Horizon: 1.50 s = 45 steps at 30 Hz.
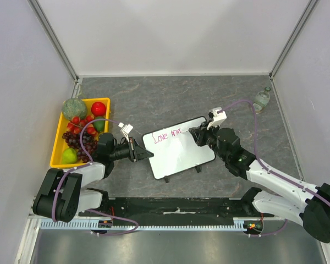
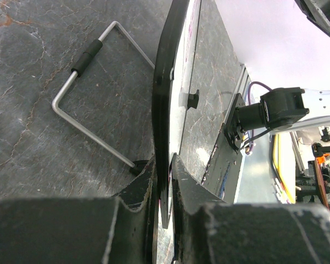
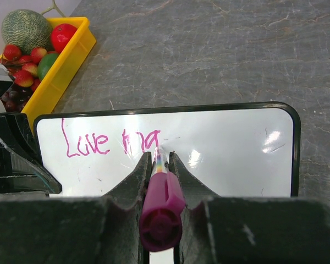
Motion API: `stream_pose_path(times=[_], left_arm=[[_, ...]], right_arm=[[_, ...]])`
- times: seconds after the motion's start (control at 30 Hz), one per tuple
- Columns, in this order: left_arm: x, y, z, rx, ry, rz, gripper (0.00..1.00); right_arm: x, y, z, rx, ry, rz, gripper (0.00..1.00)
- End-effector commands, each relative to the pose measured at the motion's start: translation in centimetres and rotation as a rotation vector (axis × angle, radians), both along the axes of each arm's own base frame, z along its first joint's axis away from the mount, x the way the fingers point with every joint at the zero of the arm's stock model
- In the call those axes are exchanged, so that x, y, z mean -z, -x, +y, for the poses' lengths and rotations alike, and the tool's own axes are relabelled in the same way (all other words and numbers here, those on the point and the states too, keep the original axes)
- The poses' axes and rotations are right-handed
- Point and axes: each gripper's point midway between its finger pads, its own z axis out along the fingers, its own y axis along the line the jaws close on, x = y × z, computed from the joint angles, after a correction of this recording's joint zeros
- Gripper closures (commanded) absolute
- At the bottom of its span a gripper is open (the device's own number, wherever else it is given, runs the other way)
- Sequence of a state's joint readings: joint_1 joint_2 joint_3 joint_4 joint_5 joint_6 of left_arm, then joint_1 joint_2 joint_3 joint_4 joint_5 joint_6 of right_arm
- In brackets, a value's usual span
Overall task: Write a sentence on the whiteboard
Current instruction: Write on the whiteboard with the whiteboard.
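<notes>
Top external view first: the small white whiteboard with its thin black frame (image 1: 181, 153) sits mid-table on the grey stone-patterned tabletop (image 1: 154, 99), turned askew. The pink handwritten sentence (image 1: 168, 135) runs along its upper left and reads "Love ma".

Over to the right wrist view, and the pen tip is at the board, right by the last pink letter! The magenta-capped marker (image 3: 160, 201) is clamped tight in the right gripper (image 3: 157, 158), with that arm reaching in from the board's right side, elbow bent.

At the board's left edge the left gripper (image 2: 164, 165) pinches the frame, its arm stretched low. Behind the board stands a bent metal wire stand (image 2: 88, 104). Left of the board is a yellow plastic tray (image 1: 56, 148) of fruit, and well off to the board's right a clear bottle (image 1: 262, 100).
</notes>
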<state>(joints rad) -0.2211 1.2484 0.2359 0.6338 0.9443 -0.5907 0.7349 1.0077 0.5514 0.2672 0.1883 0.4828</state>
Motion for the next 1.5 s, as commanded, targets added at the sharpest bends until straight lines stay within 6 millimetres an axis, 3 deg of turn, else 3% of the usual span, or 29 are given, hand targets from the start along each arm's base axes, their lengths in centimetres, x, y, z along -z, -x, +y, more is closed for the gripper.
stream_pose_path(times=[0.0,0.17,0.37,0.63,1.0,1.47], left_arm=[[-0.6,-0.6,-0.1,0.001,-0.002,-0.054,0.98],[-0.6,-0.6,-0.2,0.004,-0.002,-0.056,0.98],[-0.7,-0.7,-0.1,0.002,-0.001,-0.054,0.98],[-0.7,-0.6,-0.1,0.002,-0.002,-0.057,0.98],[-0.6,-0.6,-0.1,0.001,-0.002,-0.054,0.98],[-0.7,-0.6,-0.1,0.0,-0.001,-0.054,0.98]], right_arm=[[-2.6,-0.8,-0.1,0.02,-0.007,-0.042,1.0],[-4.7,-1.4,-0.2,0.037,-0.019,-0.086,1.0],[-5.0,-2.2,-0.5,0.068,-0.006,-0.095,1.0],[-3.6,-3.2,-0.6,0.076,0.016,-0.072,1.0],[-2.6,-2.8,-0.3,0.049,0.004,-0.058,1.0],[0.5,-1.1,-0.8,0.015,0.037,0.002,1.0]])
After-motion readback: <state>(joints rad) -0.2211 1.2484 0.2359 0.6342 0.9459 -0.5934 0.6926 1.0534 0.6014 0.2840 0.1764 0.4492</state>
